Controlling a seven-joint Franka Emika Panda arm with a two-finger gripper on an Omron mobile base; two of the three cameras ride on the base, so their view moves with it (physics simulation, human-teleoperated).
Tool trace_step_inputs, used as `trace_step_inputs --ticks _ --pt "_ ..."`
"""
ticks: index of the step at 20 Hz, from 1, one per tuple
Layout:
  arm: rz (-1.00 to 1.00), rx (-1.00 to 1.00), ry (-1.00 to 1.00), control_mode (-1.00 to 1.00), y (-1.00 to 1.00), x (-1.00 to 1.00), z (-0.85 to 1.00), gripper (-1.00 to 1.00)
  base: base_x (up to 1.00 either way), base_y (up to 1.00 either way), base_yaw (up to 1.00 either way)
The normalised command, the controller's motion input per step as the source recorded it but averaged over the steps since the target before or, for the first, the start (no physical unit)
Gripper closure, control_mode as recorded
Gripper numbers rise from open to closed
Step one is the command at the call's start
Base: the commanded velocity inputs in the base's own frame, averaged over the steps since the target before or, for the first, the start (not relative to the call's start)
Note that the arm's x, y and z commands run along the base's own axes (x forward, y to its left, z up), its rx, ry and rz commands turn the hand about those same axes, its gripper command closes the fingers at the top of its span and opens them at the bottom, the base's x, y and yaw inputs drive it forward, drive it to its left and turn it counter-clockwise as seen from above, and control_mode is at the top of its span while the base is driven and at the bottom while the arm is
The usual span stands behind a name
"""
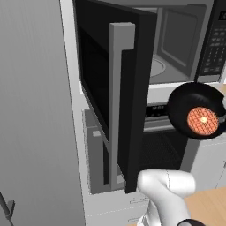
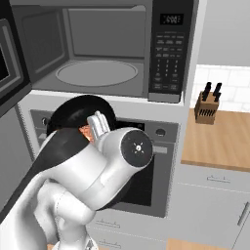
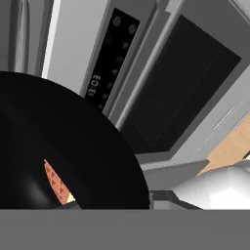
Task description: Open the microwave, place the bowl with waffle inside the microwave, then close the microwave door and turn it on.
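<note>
Flat, even rendered light, sharp throughout, with soft shadows and no glare.

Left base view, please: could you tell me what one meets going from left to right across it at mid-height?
Grey wall panel → door handle → microwave door → bowl with the waffle.

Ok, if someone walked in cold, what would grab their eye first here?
The black bowl with its orange waffle, held tilted in the air just below the open microwave. Then the microwave door, swung wide with its tall grey handle, and the bare turntable inside the cavity.
</note>
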Motion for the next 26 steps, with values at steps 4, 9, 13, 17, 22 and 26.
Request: trace_step_inputs --ticks 4,9,13,17,22,26 --pt "-0.05 -0.11 0.11 -1.0 0.66 0.14 0.59 1.0 0.0 0.0 0.0" --pt "-0.03 0.0 0.0 -1.0 0.44 0.15 0.48 1.0 0.0 0.0 0.0" --pt "-0.02 0.06 0.01 -1.0 0.5 0.11 0.26 1.0 0.0 0.0 0.0" --pt "-0.04 0.07 0.01 -1.0 0.58 0.17 0.19 1.0 0.0 0.0 0.0" --pt "-0.13 0.03 -0.01 -1.0 0.3 0.19 0.01 1.0 0.0 0.0 0.0" --pt "-0.08 0.17 0.0 -1.0 0.19 0.24 0.03 1.0 0.0 0.0 0.0"
